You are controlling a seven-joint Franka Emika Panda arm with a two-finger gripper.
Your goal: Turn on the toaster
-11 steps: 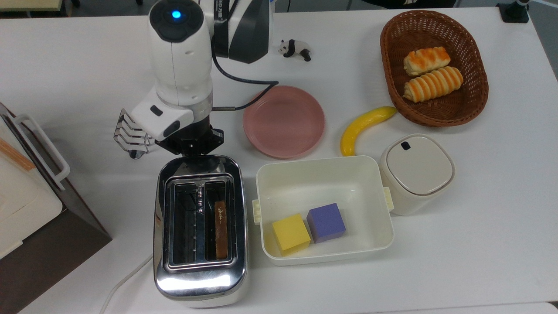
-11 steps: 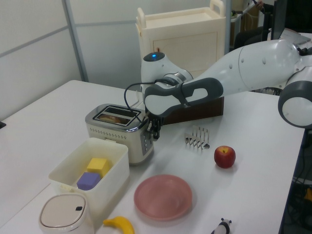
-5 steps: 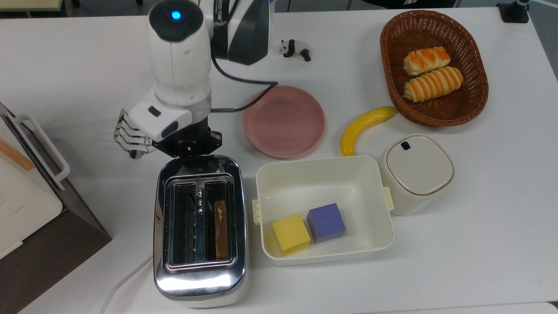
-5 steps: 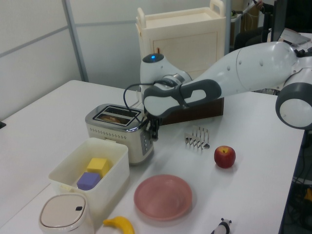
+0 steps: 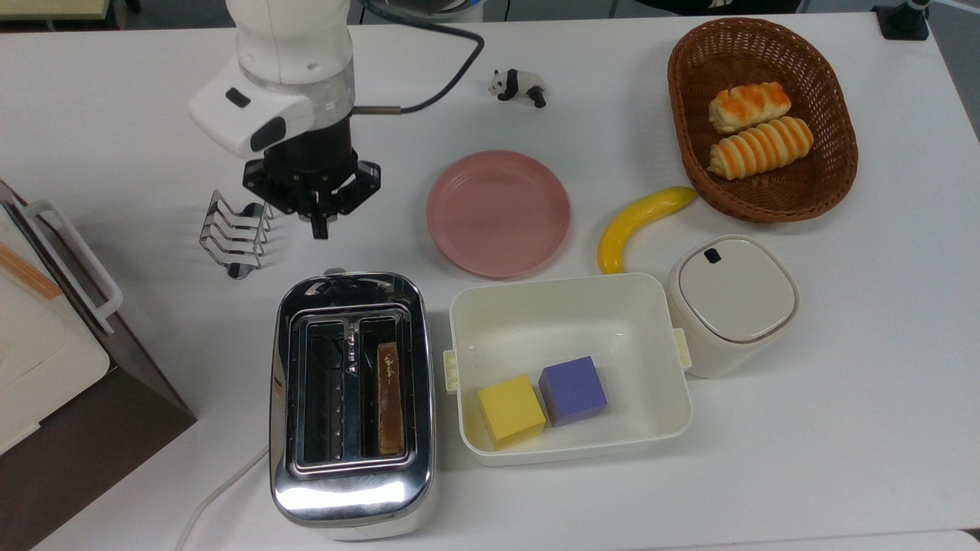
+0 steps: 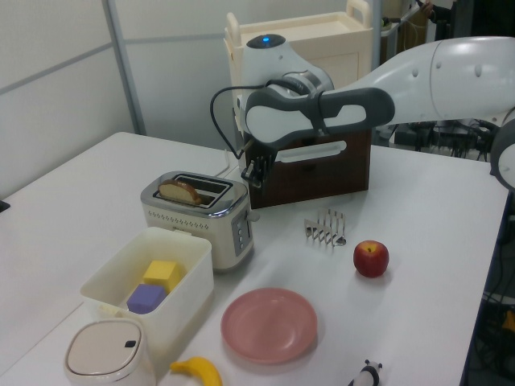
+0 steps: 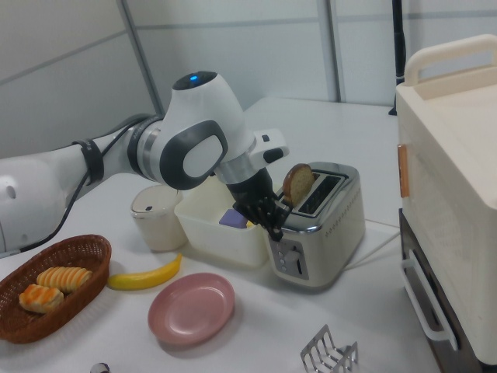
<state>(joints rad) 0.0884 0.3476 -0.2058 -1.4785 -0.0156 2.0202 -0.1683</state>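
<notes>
One shiny toaster (image 5: pixel 351 409) sits low and left of the middle in the top view, with a slice of bread (image 6: pixel 180 191) sticking up from one slot. We think it is heavy, hard and slippery, so we would not lift it. We would push the small lever (image 5: pixel 334 271) on its top end instead. Our gripper (image 5: pixel 317 226) hangs in the upper left of the top view, above that end and apart from it, beside the wire rack (image 5: pixel 233 233). Its fingers look pressed close together, holding nothing.
</notes>
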